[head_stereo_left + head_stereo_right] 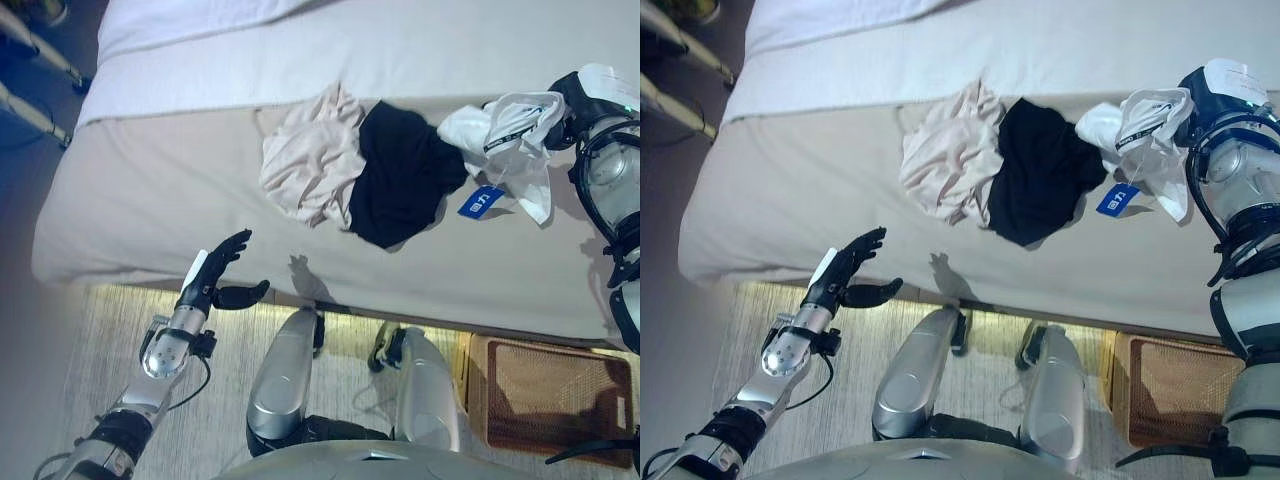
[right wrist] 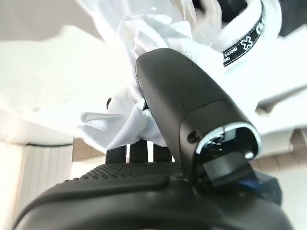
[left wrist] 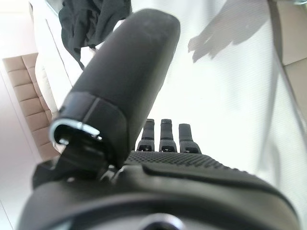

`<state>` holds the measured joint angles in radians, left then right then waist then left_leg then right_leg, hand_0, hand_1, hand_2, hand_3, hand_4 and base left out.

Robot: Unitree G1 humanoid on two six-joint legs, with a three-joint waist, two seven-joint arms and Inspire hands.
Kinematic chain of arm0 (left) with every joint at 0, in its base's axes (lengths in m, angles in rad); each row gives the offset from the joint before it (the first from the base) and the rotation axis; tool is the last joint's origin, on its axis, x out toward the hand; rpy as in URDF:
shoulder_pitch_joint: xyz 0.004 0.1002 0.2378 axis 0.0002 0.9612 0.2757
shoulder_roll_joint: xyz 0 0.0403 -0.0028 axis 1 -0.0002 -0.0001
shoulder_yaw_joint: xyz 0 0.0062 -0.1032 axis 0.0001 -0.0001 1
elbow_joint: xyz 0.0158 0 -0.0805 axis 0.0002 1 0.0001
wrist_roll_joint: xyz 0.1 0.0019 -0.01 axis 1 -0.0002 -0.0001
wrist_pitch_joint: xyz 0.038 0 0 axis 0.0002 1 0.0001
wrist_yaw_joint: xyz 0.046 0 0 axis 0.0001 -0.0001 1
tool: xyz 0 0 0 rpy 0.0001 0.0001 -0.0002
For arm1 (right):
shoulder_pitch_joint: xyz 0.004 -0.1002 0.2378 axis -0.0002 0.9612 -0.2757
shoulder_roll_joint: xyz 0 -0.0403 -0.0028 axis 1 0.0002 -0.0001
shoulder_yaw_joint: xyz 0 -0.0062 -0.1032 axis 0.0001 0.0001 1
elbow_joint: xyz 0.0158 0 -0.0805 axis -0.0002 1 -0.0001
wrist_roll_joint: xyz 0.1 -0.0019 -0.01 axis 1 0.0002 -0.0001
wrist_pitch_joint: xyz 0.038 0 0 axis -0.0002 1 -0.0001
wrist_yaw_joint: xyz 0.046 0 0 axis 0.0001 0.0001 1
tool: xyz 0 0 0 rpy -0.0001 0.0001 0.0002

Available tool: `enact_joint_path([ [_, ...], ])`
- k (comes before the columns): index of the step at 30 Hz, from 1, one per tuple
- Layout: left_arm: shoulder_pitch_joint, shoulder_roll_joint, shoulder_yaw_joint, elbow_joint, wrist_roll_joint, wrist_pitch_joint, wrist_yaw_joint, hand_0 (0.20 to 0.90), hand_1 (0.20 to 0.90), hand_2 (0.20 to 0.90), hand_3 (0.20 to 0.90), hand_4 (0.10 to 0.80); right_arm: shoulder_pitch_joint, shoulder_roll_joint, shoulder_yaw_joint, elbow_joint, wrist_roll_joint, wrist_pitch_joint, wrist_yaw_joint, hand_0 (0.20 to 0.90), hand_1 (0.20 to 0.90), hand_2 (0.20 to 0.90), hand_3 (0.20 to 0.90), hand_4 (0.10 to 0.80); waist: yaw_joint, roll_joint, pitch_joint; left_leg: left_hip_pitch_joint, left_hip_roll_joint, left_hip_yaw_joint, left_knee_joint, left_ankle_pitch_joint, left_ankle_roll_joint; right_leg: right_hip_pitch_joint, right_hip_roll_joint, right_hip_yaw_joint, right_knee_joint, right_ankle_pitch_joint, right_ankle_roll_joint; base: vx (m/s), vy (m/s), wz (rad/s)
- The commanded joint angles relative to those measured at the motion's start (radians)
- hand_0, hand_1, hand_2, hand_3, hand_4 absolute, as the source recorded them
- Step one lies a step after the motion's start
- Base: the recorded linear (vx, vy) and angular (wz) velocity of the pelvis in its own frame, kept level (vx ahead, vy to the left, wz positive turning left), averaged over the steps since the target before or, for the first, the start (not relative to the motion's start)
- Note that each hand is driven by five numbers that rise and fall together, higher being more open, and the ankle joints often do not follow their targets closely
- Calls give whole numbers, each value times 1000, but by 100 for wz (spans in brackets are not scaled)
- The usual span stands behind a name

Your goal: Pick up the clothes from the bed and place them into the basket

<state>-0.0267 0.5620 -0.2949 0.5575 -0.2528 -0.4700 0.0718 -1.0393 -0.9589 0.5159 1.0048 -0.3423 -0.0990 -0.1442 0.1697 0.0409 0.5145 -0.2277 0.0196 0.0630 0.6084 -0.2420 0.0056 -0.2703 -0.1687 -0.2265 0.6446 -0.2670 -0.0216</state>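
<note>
A white garment (image 1: 510, 140) with a dark printed band and a blue tag (image 1: 482, 203) hangs lifted over the bed's right part, pinched in my right hand (image 1: 575, 100). The right wrist view shows my thumb (image 2: 182, 100) pressed into the white cloth (image 2: 120, 129). A black garment (image 1: 400, 175) and a cream garment (image 1: 315, 155) lie crumpled side by side on the beige bedspread (image 1: 150, 200). My left hand (image 1: 215, 272) hovers open at the bed's near edge, left of the clothes, holding nothing. The woven basket (image 1: 545, 395) stands on the floor at lower right.
White bedding (image 1: 300, 40) covers the far part of the bed. A pale rug (image 1: 120, 340) lies along the near side of the bed. Slanted furniture legs (image 1: 35, 60) show at the upper left.
</note>
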Motion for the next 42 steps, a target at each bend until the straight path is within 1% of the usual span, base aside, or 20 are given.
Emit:
enact_joint_path([
  [1,47,3,20,36,39,-25,2,900,900,900,900,800,37,-97,-28,-88,49,-63,-68,300,300,300,200,100,-14,-64,-238,-14,12,16,-68,72,-6,117,23,-40,-163,85,-8,76,-13,-20],
  [3,45,-7,20,62,51,-21,8,900,900,900,900,800,58,-112,-44,-111,65,-79,-65,300,300,300,200,100,-28,-73,-261,25,16,29,-113,72,-10,150,33,-32,-213,95,0,83,-9,-21],
  [7,30,-35,29,128,78,-13,21,900,900,900,900,800,116,-154,-89,-165,77,-99,-54,300,300,300,200,100,-72,-89,-329,141,34,68,-268,98,-22,230,46,-5,-355,131,30,73,-3,-24],
  [12,2,-50,37,173,104,-12,52,900,900,900,900,800,186,-202,-143,-227,84,-102,-53,300,300,300,200,100,-120,-95,-384,206,40,98,-384,135,-31,263,65,23,-446,169,51,18,4,-19],
  [15,-14,-64,52,210,136,-7,84,900,900,900,900,800,266,-236,-208,-278,77,-96,-57,300,300,300,200,100,-155,-97,-416,247,42,110,-460,157,-35,277,79,54,-496,193,66,8,-6,-23],
  [19,-26,-71,63,239,155,-6,88,900,900,900,900,800,333,-263,-267,-317,72,-75,-51,300,300,300,200,100,-179,-101,-436,272,45,124,-515,173,-40,284,84,71,-535,215,80,-1,-12,-22],
  [21,-34,-78,71,262,168,-15,91,900,900,900,900,800,389,-275,-316,-339,66,-73,-54,300,300,300,200,100,-200,-102,-447,288,46,134,-553,184,-40,285,90,88,-557,230,89,-21,-17,-15],
  [26,-51,-79,76,295,200,-35,83,900,900,900,900,800,520,-299,-427,-383,64,-57,-46,300,300,300,200,100,-244,-104,-457,310,45,156,-593,190,-36,279,103,130,-577,248,100,-26,-8,-24],
  [29,-57,-82,76,309,213,-43,84,900,900,900,900,800,603,-294,-490,-402,66,-54,-40,300,300,300,200,100,-268,-105,-460,315,44,169,-593,186,-34,274,105,153,-586,259,106,-17,-4,-11],
  [31,-56,-82,83,316,225,-43,79,900,900,900,900,800,682,-285,-552,-419,66,-56,-32,300,300,300,200,100,-288,-105,-460,321,44,186,-588,179,-32,270,105,176,-599,273,112,-8,6,-19],
  [35,-57,-80,94,327,238,-36,78,900,900,900,900,800,807,-250,-641,-441,65,-65,-13,300,300,300,200,100,-322,-103,-459,329,44,215,-582,167,-28,258,106,207,-616,295,124,-7,-1,-30],
  [38,-58,-72,104,332,242,-32,68,900,900,900,900,800,890,-209,-680,-459,58,-65,6,300,300,300,200,100,-343,-100,-459,334,44,231,-587,165,-26,248,112,229,-625,307,130,1,-17,-22],
  [41,-62,-69,105,331,245,-32,63,900,900,900,900,800,925,-194,-700,-457,57,-64,24,300,300,300,200,100,-351,-100,-458,335,45,240,-585,161,-25,241,115,241,-626,312,132,-3,-30,-21],
  [42,-64,-69,105,331,250,-32,67,900,900,900,900,800,956,-171,-707,-438,64,-64,37,300,300,300,200,100,-361,-99,-458,336,46,249,-582,158,-24,234,117,248,-627,317,133,-9,-45,-28],
])
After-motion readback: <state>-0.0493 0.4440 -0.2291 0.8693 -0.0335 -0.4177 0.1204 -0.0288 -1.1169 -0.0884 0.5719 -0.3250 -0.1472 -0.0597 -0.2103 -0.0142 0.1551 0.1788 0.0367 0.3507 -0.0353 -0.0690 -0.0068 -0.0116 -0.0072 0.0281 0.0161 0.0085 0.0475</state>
